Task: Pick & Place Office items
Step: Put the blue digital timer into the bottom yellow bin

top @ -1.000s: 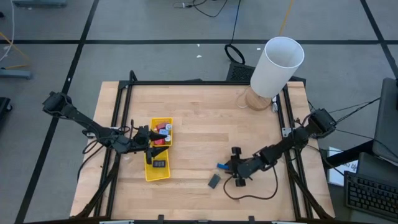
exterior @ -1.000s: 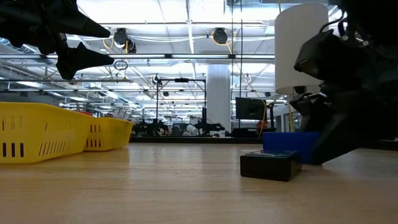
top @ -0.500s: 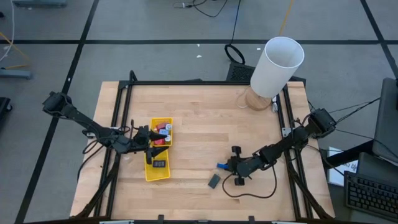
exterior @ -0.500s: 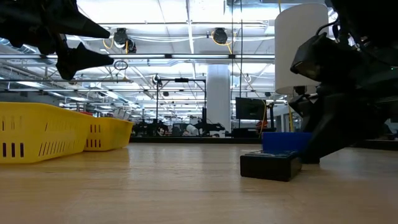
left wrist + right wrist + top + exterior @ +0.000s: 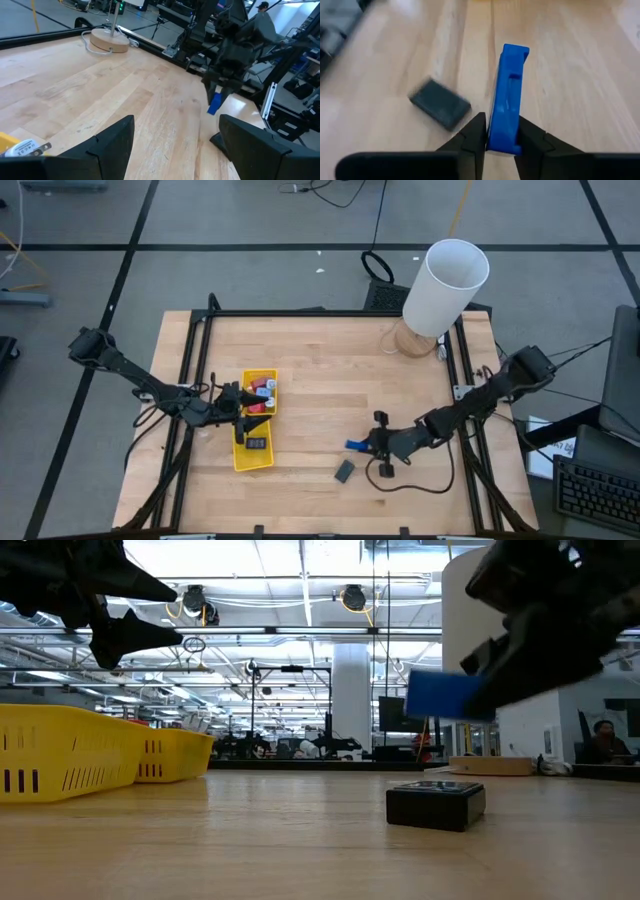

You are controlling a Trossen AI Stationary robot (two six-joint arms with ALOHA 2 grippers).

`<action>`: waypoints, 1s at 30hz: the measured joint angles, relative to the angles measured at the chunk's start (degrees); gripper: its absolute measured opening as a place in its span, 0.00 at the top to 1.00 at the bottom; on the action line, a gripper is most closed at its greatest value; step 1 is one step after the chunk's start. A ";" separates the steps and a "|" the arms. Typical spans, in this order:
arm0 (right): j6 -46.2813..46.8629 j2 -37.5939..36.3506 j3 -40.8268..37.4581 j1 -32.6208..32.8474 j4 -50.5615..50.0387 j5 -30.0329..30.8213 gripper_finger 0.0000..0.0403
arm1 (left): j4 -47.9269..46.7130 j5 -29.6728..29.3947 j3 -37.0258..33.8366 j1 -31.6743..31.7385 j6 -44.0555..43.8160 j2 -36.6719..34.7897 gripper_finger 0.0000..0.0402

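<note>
– So what has changed on the table (image 5: 320,370) in the last moment?
– The right end effector (image 5: 501,142) has clamped together on the blue flat rectangle (image 5: 507,97) and lifted it. A second ago that piece stood on the wood; now, in the low view, it hangs clear of the surface, with open air beneath it.
– And the dark grey flat rectangle (image 5: 344,471)?
– Left behind, flat on the table, just below and beside the raised right end effector, not touching it.
– What about the other arm?
– The left end effector (image 5: 237,406) has not moved; its fingers stand apart, holding nothing, and it hovers directly over the long yellow tray (image 5: 254,456).
– Where are the rest of the office items?
– Small red and pale pieces sit in the tray compartment just ahead of the left end effector, and a dark piece sits in the other compartment.
– So what does it mean for the task?
– My reading is that the pick of the blue piece is done and the carry to the tray comes next. The tray lies well away from the right end effector, across the table. The grey piece would remain to be fetched afterwards.
</note>
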 joint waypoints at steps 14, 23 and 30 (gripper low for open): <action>0.20 -1.16 0.02 -0.39 8.31 0.35 0.82 | 2.94 2.61 0.02 0.02 1.24 0.11 0.27; -4.68 -1.14 0.02 -0.46 19.25 0.31 0.85 | 17.41 6.03 0.07 0.02 8.45 9.34 0.27; -6.04 -1.14 0.04 -1.03 26.80 0.26 0.83 | 25.99 6.03 2.85 0.07 11.95 18.66 0.27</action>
